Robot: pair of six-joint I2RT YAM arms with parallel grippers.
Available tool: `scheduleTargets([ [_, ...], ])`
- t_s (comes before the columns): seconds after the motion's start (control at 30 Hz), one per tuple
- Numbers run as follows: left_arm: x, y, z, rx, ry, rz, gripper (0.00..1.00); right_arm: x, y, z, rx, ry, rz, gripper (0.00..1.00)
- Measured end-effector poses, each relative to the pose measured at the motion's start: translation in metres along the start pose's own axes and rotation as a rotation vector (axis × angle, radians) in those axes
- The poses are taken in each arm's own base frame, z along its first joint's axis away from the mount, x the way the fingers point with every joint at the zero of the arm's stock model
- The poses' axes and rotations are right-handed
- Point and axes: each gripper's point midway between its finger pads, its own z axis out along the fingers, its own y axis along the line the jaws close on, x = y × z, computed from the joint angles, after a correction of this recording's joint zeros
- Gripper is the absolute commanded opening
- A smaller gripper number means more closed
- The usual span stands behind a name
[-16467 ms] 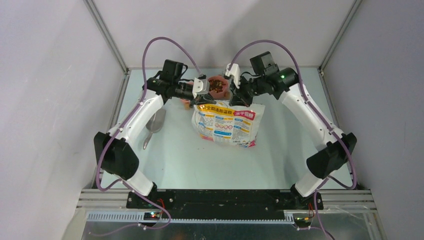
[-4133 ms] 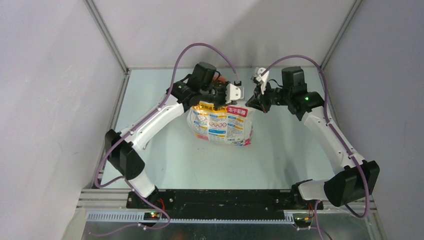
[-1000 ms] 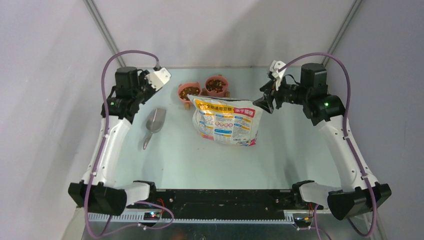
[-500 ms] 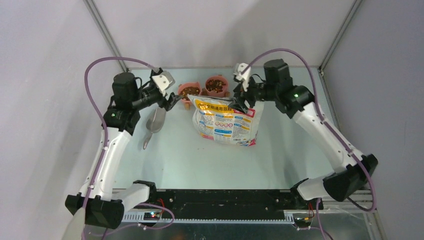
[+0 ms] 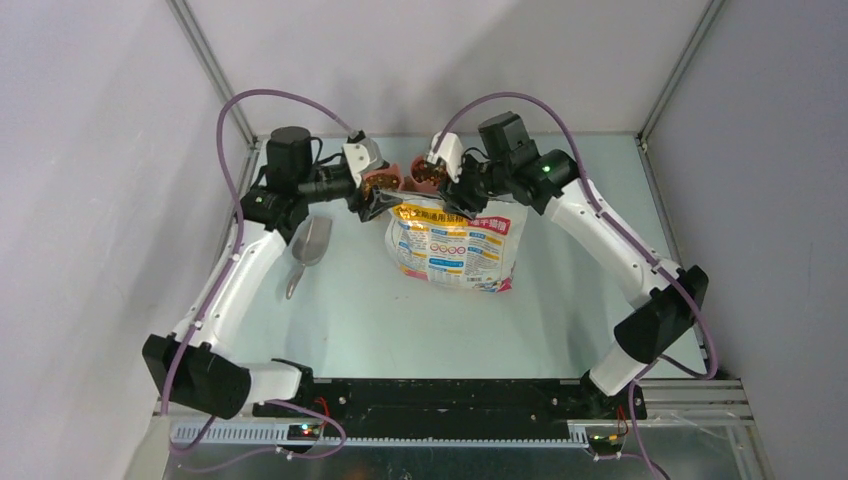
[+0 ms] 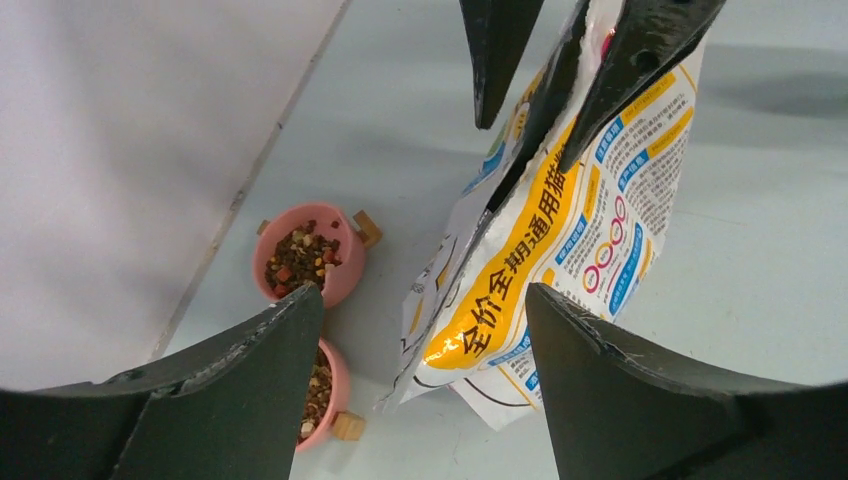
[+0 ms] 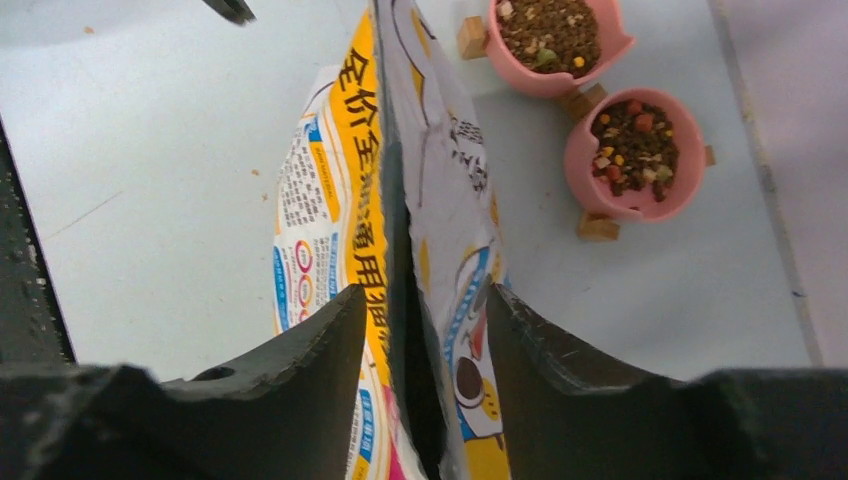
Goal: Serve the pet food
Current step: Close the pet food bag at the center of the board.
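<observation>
Pet food (image 7: 633,143): fills two pink bowls (image 7: 590,190) behind the bag (image 5: 455,247).
Right gripper (image 7: 425,320): straddles bag's top edge; grip uncertain.
Left gripper (image 6: 425,320): spread, beside bag.

Glossy printed plastic bag (image 6: 560,230), matt pink bowls (image 7: 640,150) holding rough dry kibble (image 7: 633,133), dull grey metal scoop (image 5: 310,245).

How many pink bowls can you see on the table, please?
2: both behind the bag, side by side; one bowl is nearer the left gripper, the other bowl beside it.
</observation>
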Motion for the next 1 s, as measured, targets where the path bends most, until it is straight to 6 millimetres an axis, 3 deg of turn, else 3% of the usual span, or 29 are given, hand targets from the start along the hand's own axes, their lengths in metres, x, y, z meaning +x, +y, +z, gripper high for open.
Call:
scheduleTargets([
  [0.17,0.008,-0.003,0.01,0.055,0.006,-0.006,0.81,0.003,0.008,0.012,-0.045,0.041,-0.016,0.16],
  [0.3,0.015,-0.005,0.022,0.117,-0.003,-0.016,0.81,0.003,0.01,0.014,-0.056,0.051,-0.02,0.01],
  [0.6,0.027,-0.015,0.055,0.237,0.017,-0.026,0.77,0.002,0.012,0.013,-0.068,0.05,-0.035,0.0],
  [0.7,0.031,-0.02,0.063,0.28,0.033,-0.023,0.52,0.002,0.014,0.012,-0.078,0.05,-0.034,0.0],
  [0.8,0.034,-0.019,0.064,0.294,0.047,-0.019,0.17,0.003,0.013,0.011,-0.08,0.049,-0.03,0.0],
  [0.87,0.036,-0.023,0.062,0.311,0.057,-0.028,0.02,0.003,0.013,0.011,-0.08,0.049,-0.039,0.0],
  [1.0,0.038,-0.028,0.058,0.339,0.08,-0.015,0.0,0.004,0.013,0.011,-0.082,0.049,-0.041,0.0],
])
